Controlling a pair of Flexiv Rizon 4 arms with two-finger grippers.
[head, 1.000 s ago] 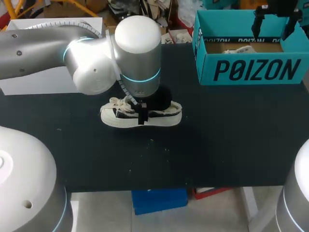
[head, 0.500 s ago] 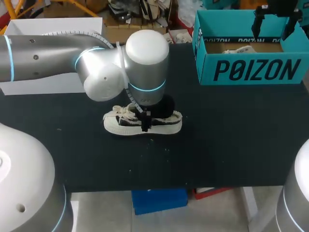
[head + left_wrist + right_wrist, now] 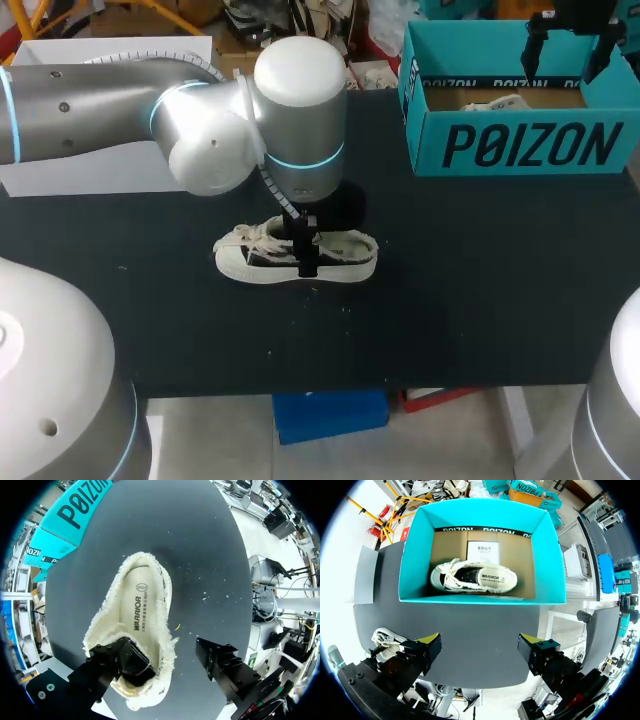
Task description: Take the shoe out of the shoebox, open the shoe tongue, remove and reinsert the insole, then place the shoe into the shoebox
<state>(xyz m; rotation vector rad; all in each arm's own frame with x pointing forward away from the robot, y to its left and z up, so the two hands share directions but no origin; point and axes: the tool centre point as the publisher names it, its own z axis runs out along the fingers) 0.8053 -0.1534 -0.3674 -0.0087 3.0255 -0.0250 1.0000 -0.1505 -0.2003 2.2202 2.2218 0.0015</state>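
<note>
Robotics lab: left arm (image 3: 100, 120), right arm (image 3: 622, 400) at black table (image 3: 480, 300).

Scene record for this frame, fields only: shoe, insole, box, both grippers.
shoe: upright on the table, outside the shoebox
insole: in place inside shoe
shoebox: open, holds a second shoe
left gripper: open, one finger inside shoe's opening, the other outside its side
right gripper: open, empty, above shoebox
</note>
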